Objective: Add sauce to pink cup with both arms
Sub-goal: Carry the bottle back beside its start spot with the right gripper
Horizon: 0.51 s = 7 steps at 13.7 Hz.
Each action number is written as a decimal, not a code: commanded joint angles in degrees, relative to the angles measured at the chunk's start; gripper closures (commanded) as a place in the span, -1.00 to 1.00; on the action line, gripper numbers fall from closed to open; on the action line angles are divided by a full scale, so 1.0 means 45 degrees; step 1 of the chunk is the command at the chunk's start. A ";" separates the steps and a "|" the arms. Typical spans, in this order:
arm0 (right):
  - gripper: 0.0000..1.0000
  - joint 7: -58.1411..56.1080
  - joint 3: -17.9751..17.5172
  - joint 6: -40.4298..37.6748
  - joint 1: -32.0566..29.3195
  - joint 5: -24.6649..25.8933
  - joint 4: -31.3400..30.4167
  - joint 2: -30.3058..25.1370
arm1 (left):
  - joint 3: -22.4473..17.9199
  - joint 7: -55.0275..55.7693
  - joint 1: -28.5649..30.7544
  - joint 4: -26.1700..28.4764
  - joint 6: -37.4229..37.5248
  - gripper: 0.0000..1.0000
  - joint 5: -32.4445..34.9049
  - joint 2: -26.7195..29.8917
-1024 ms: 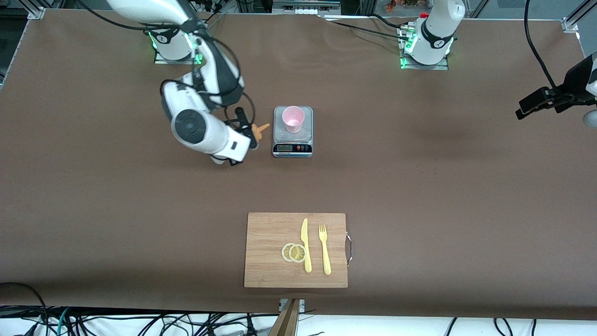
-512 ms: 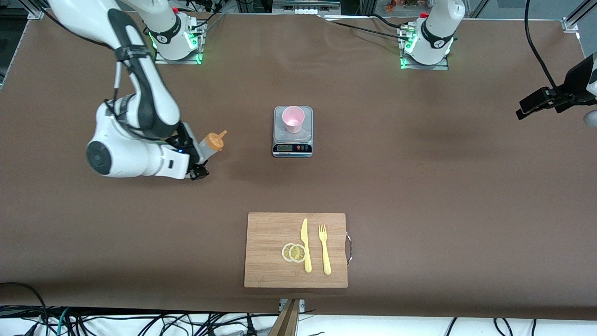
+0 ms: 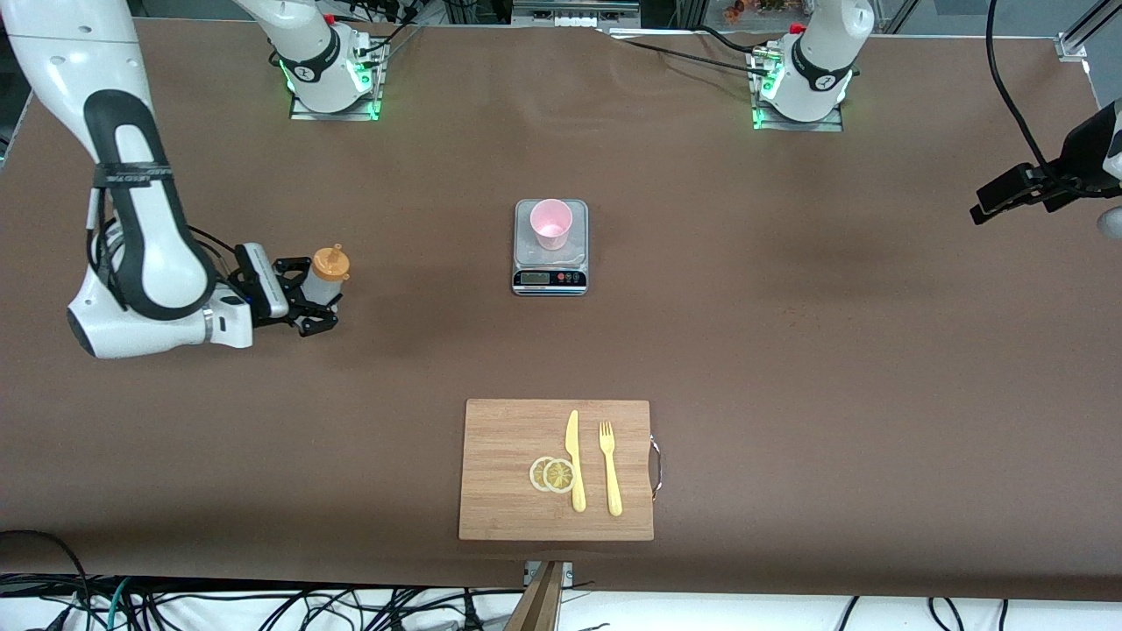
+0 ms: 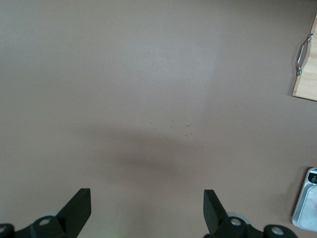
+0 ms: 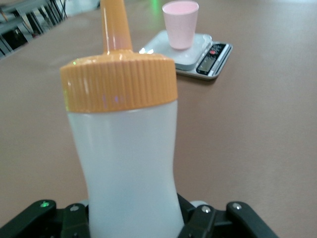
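Right tool holds the sauce bottle upright, well apart from the cup.

We see the right tool (image 3: 311, 302) pinching the small translucent whitish squeeze bottle with the orange cap and pointed nozzle (image 3: 328, 274), low over the brown bench (image 3: 789, 350) toward the right arm's end. The pale-pink round plastic cup (image 3: 551, 223) stands on the small silver digital scale (image 3: 550, 277), at about three o'clock from the bottle. Our left tool (image 4: 146, 210) waits spread over bare bench. At six o'clock from the scale lies the wooden cutting board (image 3: 508, 438).
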<state>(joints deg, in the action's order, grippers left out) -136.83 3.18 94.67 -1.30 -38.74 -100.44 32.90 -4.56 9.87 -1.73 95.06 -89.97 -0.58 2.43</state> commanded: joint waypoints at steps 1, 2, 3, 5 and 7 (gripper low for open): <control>1.00 -0.0878 -0.0219 -0.1327 -0.1054 -0.0842 0.0055 0.0441 | -0.0022 -0.0259 0.0073 -0.0088 0.0150 -1.00 -0.0223 0.0027; 1.00 -0.1133 -0.0219 -0.1718 -0.1407 -0.1058 0.0055 0.0695 | -0.0022 -0.0259 0.0073 -0.0088 0.0150 -1.00 -0.0223 0.0027; 1.00 -0.1290 -0.0219 -0.2032 -0.1720 -0.1137 0.0055 0.0852 | -0.0022 -0.0278 0.0073 -0.0088 0.0111 -1.00 -0.0223 0.0027; 1.00 -0.1641 -0.0219 -0.2618 -0.2344 -0.1196 0.0055 0.1262 | -0.0022 -0.0278 0.0073 -0.0088 0.0111 -1.00 -0.0223 0.0027; 1.00 -0.2013 -0.0219 -0.3184 -0.2989 -0.1390 0.0055 0.1867 | -0.0022 -0.0259 0.0073 -0.0069 0.0111 -1.00 -0.0223 0.0008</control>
<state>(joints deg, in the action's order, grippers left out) -144.02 3.13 83.49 -11.53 -42.85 -100.52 39.14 -4.56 9.86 -1.73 95.06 -89.97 -0.58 2.43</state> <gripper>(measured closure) 0.683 0.000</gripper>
